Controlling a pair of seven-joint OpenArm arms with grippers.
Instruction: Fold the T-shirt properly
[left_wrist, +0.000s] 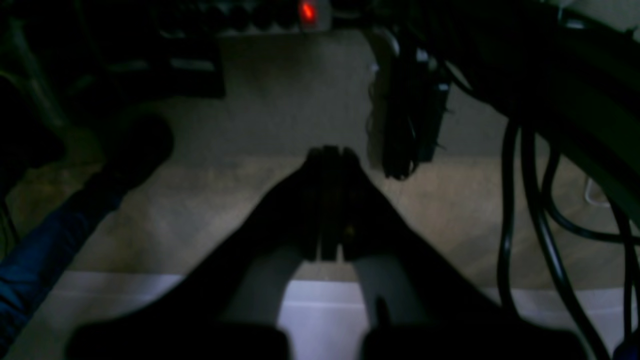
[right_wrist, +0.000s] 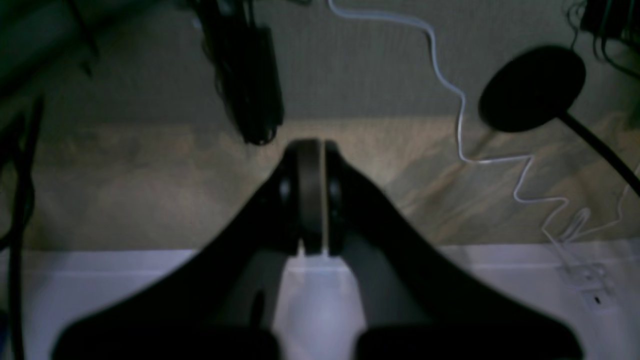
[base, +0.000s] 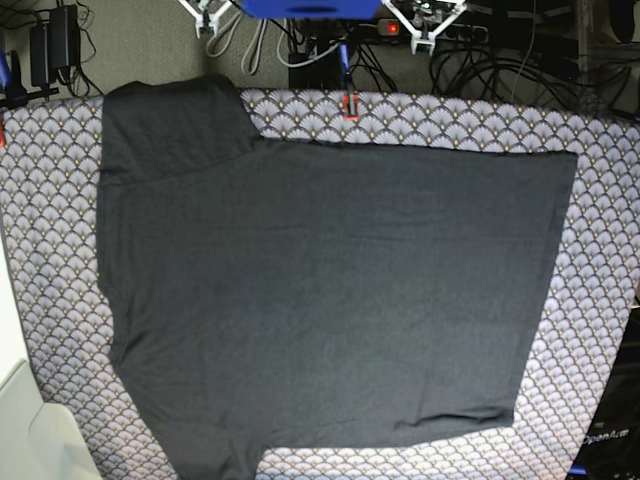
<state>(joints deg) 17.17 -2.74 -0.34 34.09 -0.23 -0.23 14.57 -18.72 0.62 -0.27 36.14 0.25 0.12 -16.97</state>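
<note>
T-shirt (base: 340, 290): soft matt knit cloth, charcoal, smooth with faint creases. Scallop-print cloth (base: 600, 300) beneath, showing all round the shirt: woven-looking, matt, grey. Left gripper (left_wrist: 330, 152) and right gripper (right_wrist: 312, 145): dark matt plastic, pads smooth. White cable (right_wrist: 450, 85): glossy plastic sheath.

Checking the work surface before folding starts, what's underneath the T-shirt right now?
The T-shirt lies spread flat on a grey scallop-print cloth, which shows around its edges. Whatever is under the shirt's middle, and under the cloth itself, is covered and cannot be seen.
</note>
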